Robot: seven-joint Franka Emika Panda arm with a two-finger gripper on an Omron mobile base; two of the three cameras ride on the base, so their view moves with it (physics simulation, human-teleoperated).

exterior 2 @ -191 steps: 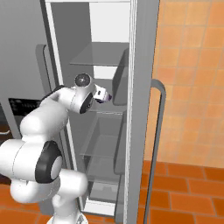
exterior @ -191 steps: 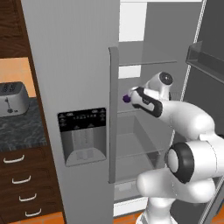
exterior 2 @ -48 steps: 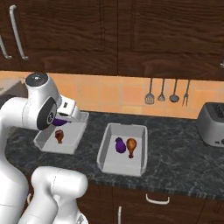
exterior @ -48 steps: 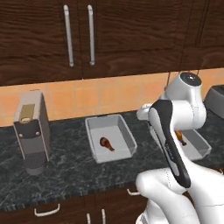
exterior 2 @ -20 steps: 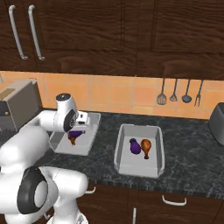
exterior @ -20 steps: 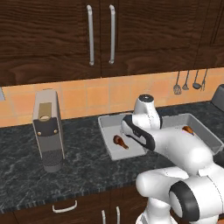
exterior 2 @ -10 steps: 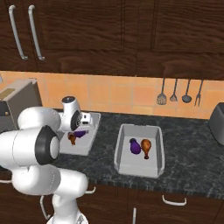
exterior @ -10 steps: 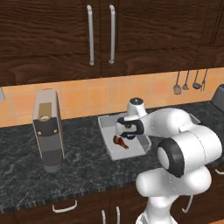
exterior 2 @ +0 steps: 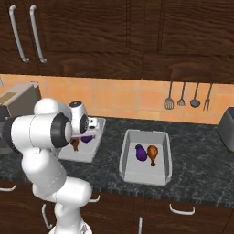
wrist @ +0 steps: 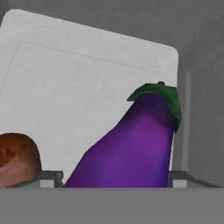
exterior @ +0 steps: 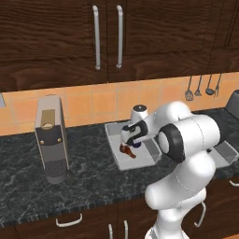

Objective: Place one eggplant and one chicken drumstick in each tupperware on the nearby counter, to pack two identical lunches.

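Lowered: end effector into tupperware (eggplant held) | marbled counter

coffee machine, hanging utensils — toaster

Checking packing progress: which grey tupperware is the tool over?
The left grey tupperware, beside the coffee machine; the right grey tupperware sits apart, already packed.

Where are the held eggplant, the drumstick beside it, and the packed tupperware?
held eggplant (wrist: 131, 148), hand view, purple body.
drumstick (wrist: 16, 157), hand view, browned meaty end.
packed tupperware (exterior 2: 129, 157), right base view, left wall.
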